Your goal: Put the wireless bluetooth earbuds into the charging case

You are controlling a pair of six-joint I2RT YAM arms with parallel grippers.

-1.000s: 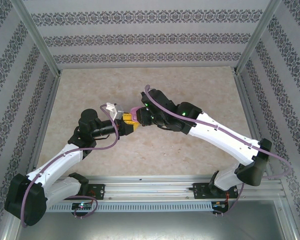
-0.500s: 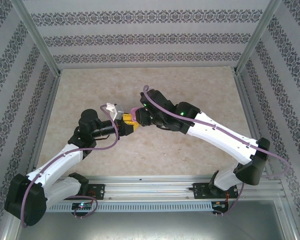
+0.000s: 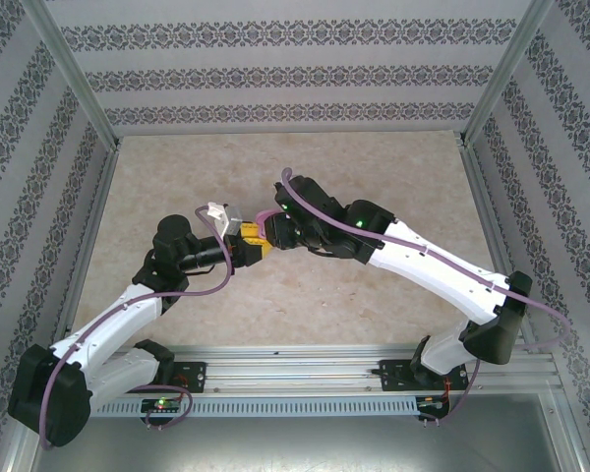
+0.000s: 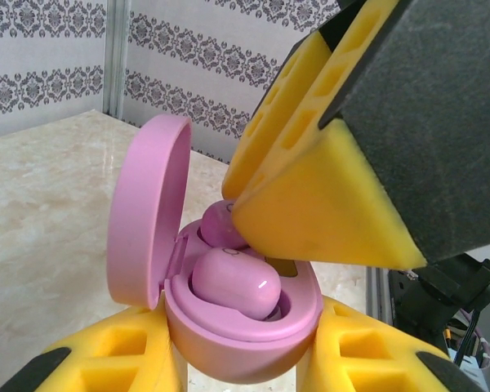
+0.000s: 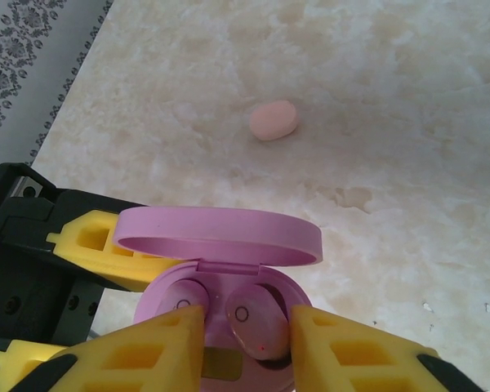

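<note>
Narrowly parted, the right gripper (image 5: 247,320) straddled a pink earbud (image 5: 260,320) seated in the case (image 5: 220,237) that the left gripper (image 4: 241,353) clamped.

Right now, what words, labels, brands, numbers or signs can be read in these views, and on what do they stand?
None can be read: no word, brand or number.
Pink case: plain, no print.
Seated earbuds: a small ring mark on each, no lettering.
Wallpaper: ornament, no letters.
</note>
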